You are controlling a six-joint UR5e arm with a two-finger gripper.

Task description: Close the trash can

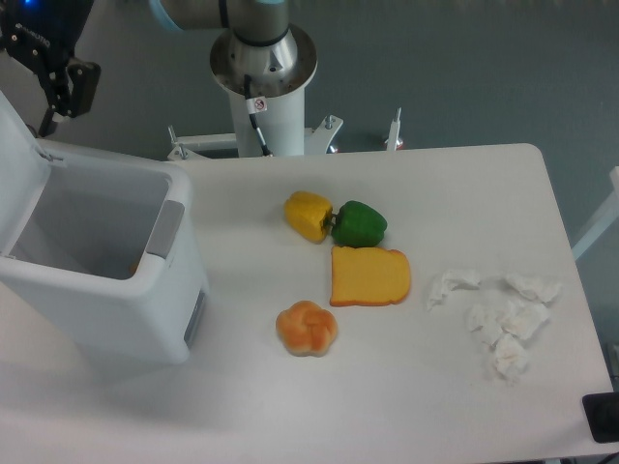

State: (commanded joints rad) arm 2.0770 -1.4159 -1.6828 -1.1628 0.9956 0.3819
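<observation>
Trash can (106,280) is sitting at the left end of the table (435,406), bin open, lid (17,164) standing nearly upright along its far-left side, grey latch tab (164,228) facing the toy food. Hand (53,92) is hanging in the air above and behind the lid's top edge, near it but apparently not touching; fingers are dark and bunched at the frame corner, so I can't tell whether they're open or closed. Reading this as the approach step, lid not yet being pushed. Next move likely calls for getting behind the lid's upper edge and sweeping it right and down over the opening until it's seating against the latch.
</observation>
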